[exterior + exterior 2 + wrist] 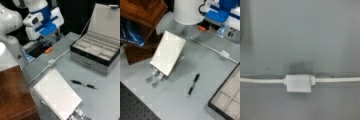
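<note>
The gripper (48, 40) hangs near the grey table's (105, 95) far edge; its fingers stand fully open. Open tabletop lies just below it, crossed by one white cable with a blocky plastic connector (298, 83). Farther off lie one spiral notebook (57, 96), one black pen (83, 84), and one open compartmented case (96, 53).
</note>
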Robot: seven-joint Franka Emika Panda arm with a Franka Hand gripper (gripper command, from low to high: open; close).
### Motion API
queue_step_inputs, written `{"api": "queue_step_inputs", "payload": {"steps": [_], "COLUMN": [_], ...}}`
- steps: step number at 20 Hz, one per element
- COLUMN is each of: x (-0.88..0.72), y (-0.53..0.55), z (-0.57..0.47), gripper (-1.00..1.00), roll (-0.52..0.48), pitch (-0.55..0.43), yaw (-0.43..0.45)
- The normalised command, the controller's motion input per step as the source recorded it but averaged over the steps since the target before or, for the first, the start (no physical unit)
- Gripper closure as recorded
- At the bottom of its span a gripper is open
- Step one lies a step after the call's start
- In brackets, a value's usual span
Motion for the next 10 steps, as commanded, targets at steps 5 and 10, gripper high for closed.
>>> {"api": "queue_step_inputs", "payload": {"steps": [5, 10], "x": [0.76, 0.56], "y": [-0.31, -0.25], "z": [0.41, 0.28], "gripper": [-1.00, -1.00], "roll": [-0.033, 0.003], "pitch": [0.463, 0.402], "yaw": [0.019, 0.039]}}
